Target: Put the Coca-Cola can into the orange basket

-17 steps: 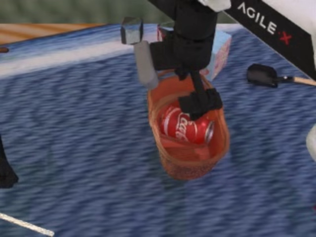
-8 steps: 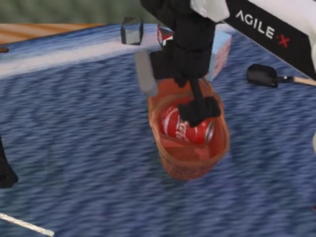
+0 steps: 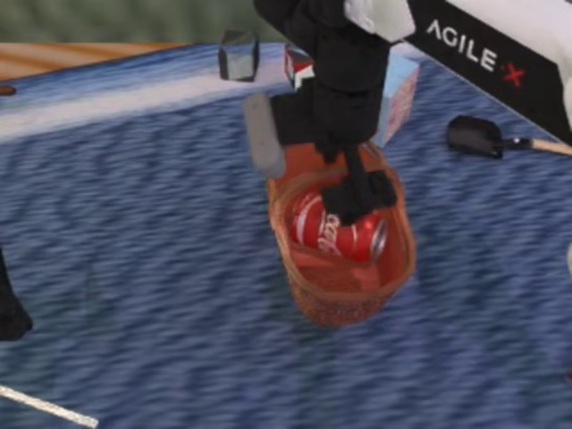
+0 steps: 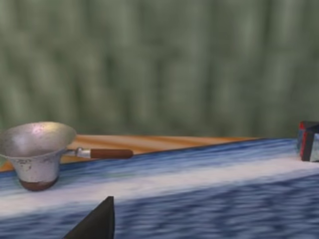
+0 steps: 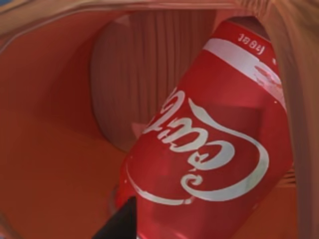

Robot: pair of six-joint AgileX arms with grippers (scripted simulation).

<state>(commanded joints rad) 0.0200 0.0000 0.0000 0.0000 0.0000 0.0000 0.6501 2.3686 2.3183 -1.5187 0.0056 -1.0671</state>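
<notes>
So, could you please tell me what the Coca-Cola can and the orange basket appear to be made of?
The Coca-Cola can looks like thin painted metal: glossy red body with white script and a bare silver end. The orange basket looks woven, perhaps wicker or plastic: its walls show fine ribbing in the right wrist view, with a matte finish.

Right end effector low, seemingly parted.

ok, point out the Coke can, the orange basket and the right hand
Coca-Cola can [image 3: 344, 235], top view, red side wall with the script.
orange basket [image 3: 344, 304], top view, near outer wall.
right hand [image 3: 359, 198], top view, black fingertips just over the can.
</notes>
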